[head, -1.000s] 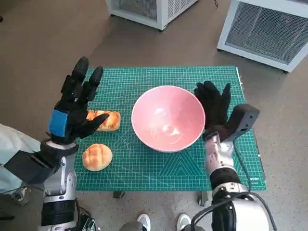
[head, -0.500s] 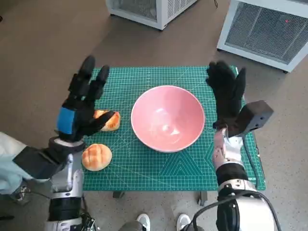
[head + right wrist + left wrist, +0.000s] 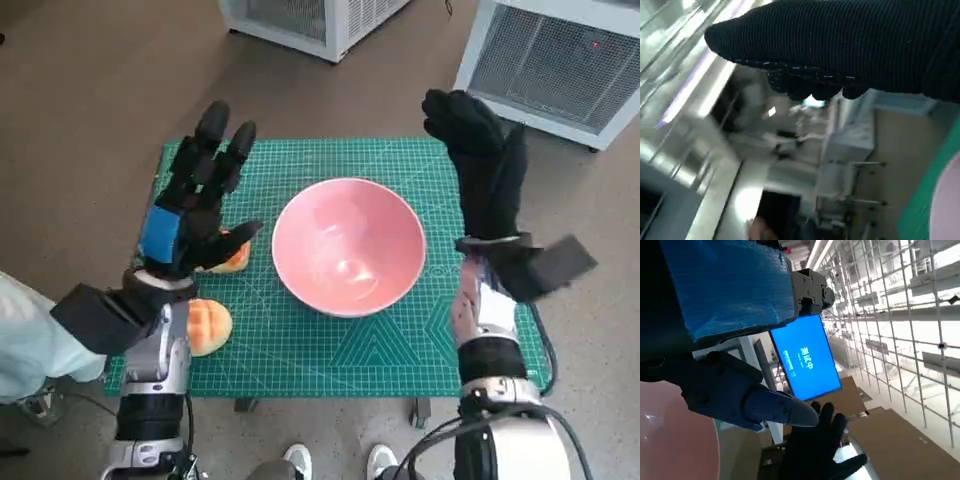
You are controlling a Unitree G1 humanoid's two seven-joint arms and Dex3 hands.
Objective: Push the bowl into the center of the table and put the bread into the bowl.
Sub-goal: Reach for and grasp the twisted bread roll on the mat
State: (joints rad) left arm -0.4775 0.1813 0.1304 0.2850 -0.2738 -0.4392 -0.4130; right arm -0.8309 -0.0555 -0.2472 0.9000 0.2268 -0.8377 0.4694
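Nearest the robot, at the bench's near edge, a pair of white shoe tips [image 3: 340,460] of a person shows on the floor. On the green gridded cutting mat [image 3: 300,350] that covers the bench, a round golden bread bun [image 3: 207,325] lies near the front left corner, partly hidden by the left forearm. Just beyond it lies a second, longer golden-brown bread roll [image 3: 232,256], mostly covered from the head view by the left hand's thumb; whether the thumb touches it cannot be told.

The left hand [image 3: 192,212], black with blue tape over its back, is raised above the mat's left side, released, its fingers [image 3: 214,130] spread and pointing away from the robot, holding nothing. In the left wrist view its blue-taped back [image 3: 727,282] fills the upper part and a pink curve of the bowl shows at the edge.

The large pink round bowl [image 3: 350,245] stands upright on the mat about at the middle of the bench, with no bread in it. It lies between the two hands and apart from both breads.

The right hand [image 3: 482,175] in its black knitted glove is lifted over the mat's right edge, released and grasping nothing, fingers pointing away and slightly curled at the tips; it is clear of the bowl.

Farthest, two white metal cabinets with mesh fronts [image 3: 545,60] stand on the brown floor [image 3: 90,120] beyond the bench.
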